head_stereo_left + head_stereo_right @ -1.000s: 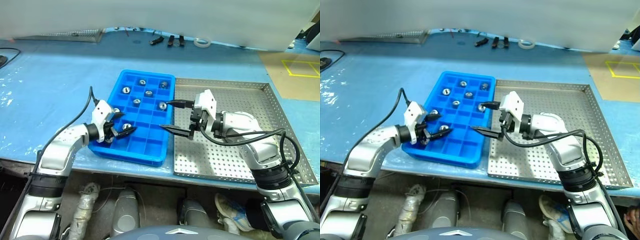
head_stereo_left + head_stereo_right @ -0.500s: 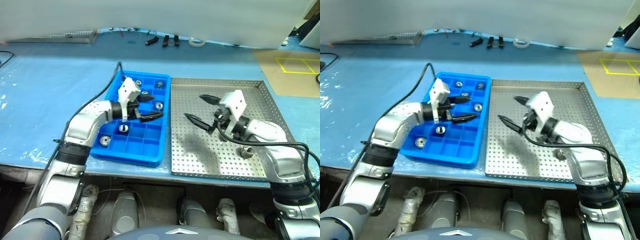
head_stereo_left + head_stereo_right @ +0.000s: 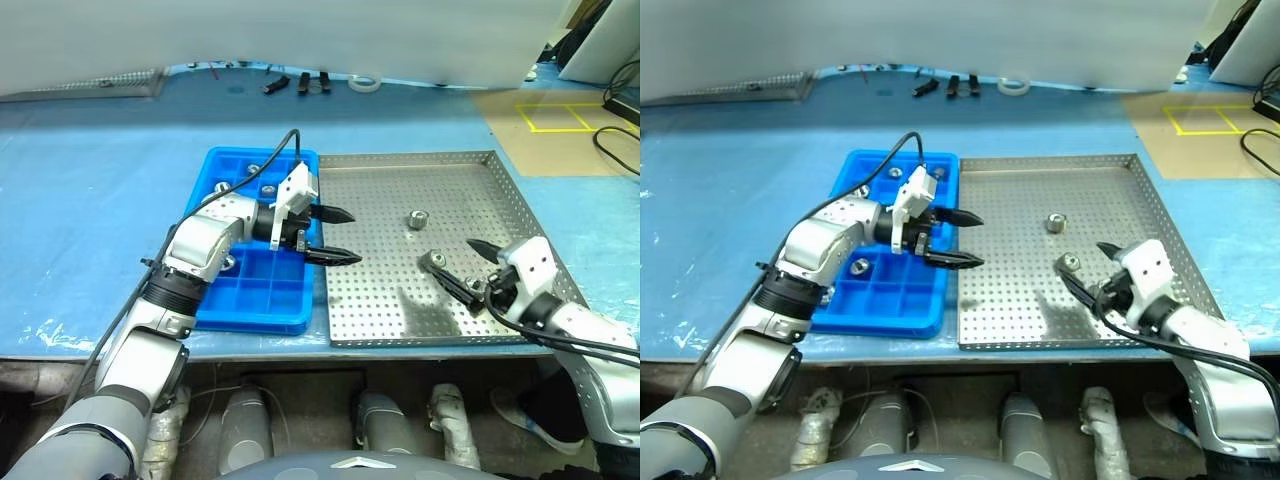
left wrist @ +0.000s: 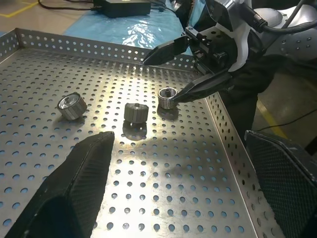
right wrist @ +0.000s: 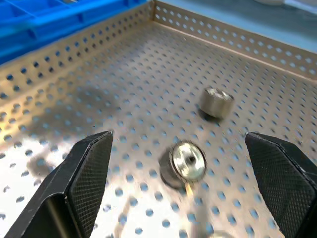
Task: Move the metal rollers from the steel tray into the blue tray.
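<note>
Steel tray (image 3: 500, 200): shallow perforated metal, low rim, glossy floor.
Metal rollers (image 4: 135, 112): short shiny cylinders; the left wrist view shows three on the steel floor, near its middle.
Blue tray (image 3: 255, 300): gridded plastic, a few rollers inside.
Left gripper (image 3: 333, 236): fingers apart, empty, over the trays' shared edge.
Right gripper (image 3: 462, 268): fingers apart, empty, one tip beside a roller.

Head stereo pair: 2 eyes, high, looking forward and down over the counter (image 3: 90, 190); both frame the blue tray (image 3: 225, 305) and steel tray (image 3: 500, 190) whole.

Left wrist view: low, close, skimming the steel tray floor toward the right pincer (image 4: 185, 67).

Right wrist view: low, close over the same floor, facing the blue tray; shares the metal rollers (image 5: 187, 161).
</note>
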Controlling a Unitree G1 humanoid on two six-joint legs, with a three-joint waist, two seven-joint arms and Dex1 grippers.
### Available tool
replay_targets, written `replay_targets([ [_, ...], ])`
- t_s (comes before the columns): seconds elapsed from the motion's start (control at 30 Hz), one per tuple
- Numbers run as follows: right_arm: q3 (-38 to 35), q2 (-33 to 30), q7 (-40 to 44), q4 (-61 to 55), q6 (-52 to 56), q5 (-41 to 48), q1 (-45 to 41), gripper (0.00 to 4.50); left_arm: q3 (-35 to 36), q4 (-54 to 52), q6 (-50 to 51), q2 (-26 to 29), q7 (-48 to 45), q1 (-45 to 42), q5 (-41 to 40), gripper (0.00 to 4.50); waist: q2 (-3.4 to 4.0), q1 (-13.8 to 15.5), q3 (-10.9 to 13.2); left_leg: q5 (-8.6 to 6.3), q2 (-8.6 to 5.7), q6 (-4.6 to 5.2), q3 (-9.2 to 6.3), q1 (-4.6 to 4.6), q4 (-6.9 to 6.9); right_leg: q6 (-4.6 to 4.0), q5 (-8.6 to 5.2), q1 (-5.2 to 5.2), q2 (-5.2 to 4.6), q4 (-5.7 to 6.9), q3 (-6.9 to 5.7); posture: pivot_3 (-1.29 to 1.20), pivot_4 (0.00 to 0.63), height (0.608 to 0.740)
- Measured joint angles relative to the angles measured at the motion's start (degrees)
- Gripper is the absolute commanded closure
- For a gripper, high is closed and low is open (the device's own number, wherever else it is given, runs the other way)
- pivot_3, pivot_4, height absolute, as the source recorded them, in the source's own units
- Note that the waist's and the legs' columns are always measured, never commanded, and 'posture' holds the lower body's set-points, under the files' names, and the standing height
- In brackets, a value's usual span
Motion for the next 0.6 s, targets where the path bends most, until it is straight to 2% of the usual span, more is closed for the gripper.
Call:
replay_targets([
  [0.27,-0.2,-3.5,0.0,1.5,1.0,-0.9,-1.5,0.00,-0.5,0.5,-1.1,-0.9,-0.2,0.7,0.3,0.04,0.01,-0.8,0.0,-0.04,0.01,0.10,0.02,0.03,-0.01,0.00,0.00,0.06,0.00,-0.05,0.00,-0.27,0.150,0.740],
  [0.6,2.8,-7.0,3.1,12.5,-1.1,-6.0,-2.8,0.00,-0.4,0.1,-1.2,-0.1,1.1,3.9,0.5,0.04,0.03,-0.7,0.0,-0.10,-0.08,0.22,0.02,-0.01,-0.02,-0.01,0.00,0.10,-0.01,-0.19,-0.03,-0.22,0.150,0.740],
])
